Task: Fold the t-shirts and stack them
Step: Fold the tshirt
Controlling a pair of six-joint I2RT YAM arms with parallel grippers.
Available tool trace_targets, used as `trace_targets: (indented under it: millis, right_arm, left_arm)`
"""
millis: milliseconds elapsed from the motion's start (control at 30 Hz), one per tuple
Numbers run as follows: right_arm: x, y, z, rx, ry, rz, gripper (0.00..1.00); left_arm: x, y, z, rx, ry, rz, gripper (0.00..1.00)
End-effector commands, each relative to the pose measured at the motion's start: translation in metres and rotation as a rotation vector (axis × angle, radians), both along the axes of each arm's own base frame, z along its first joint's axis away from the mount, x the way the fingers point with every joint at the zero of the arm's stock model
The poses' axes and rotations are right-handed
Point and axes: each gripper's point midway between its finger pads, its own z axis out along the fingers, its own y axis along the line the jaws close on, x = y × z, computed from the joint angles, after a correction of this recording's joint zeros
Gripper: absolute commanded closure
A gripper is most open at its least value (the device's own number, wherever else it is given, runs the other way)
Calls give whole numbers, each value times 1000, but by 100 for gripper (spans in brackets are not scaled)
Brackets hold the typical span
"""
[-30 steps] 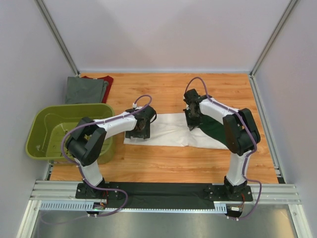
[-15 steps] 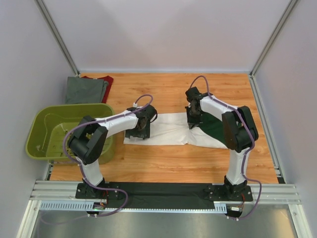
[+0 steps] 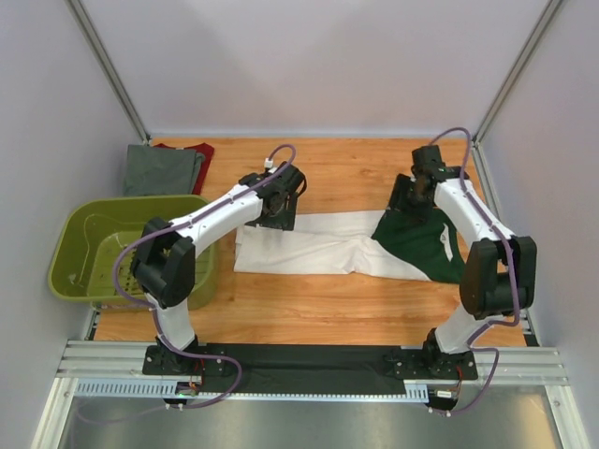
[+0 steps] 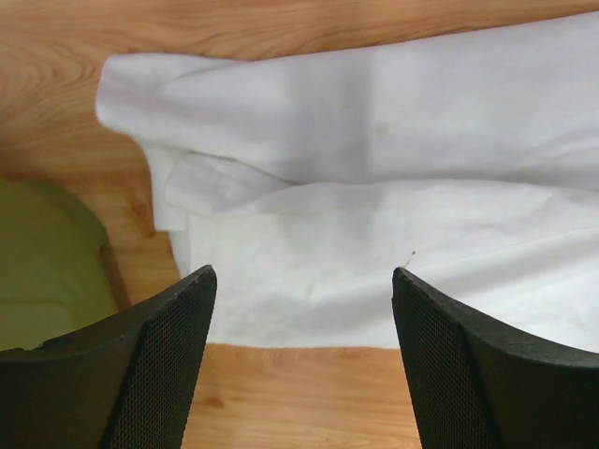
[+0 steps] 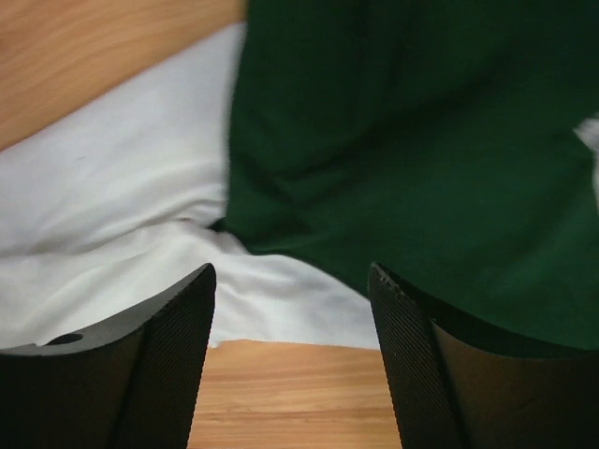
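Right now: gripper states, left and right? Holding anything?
Left gripper: open, holding nothing, above the white t-shirt.
Right gripper: open, holding nothing, above the same shirt's green shoulder part.

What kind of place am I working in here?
Most likely a lab robot cell, not a home: plain grey panel walls on aluminium posts enclose a wood-look table, and the left arm and right arm are bolted to an aluminium rail at its near edge.
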Motion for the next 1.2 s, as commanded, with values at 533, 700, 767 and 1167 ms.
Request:
trace_targets:
  millis: [533,700,767,1167]
  right_arm:
    - [5,-73,-107,-188,183,-432,29]
    - [59,-75,-112,-219,126,-390,29]
    - [87,-70,-115,-200,84,-372,29]
    - [185,43,-100,-74,-59,-91,33]
  left_arm:
    - [-42,-9,-114,26,363,-152,21]
    - [-75,-18,-113,107,424,-230,22]
    - [-82,-23,-107,140,424,-282,22]
    - [-151,-93,-91,81,473,-701,22]
